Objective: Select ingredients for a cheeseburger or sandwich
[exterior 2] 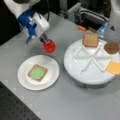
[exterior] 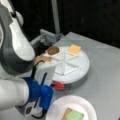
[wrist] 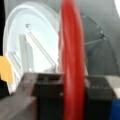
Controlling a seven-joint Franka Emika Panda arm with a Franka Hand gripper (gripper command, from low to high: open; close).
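The gripper [exterior 2: 46, 41] is closed on the red tomato disc [exterior 2: 49, 46], pinching it on edge so it hangs below the jaws. In a front view it hovers above the bench between the white paper plate [exterior 2: 52, 75] and the white divided tray [exterior 2: 72, 67], just past the plate's top rim. In the wrist view the tomato disc [wrist: 71, 62] stands upright between the dark fingers [wrist: 48, 87], filling the middle of the frame.

On the plate lies 1 toast square [exterior 2: 37, 73] with the green lettuce piece [exterior 2: 37, 73] on top. The tray keeps the other toast square [exterior 2: 90, 40], the dark patty [exterior 2: 111, 47] and the cheese square [exterior 2: 113, 68], each near its rim.

The risks, as I judge them: held by its thin edge, the disc could pivot or slip free. Released while upright, it may land on its rim and roll off the lettuce or off the plate. A drop off-centre could also nudge the lettuce askew.
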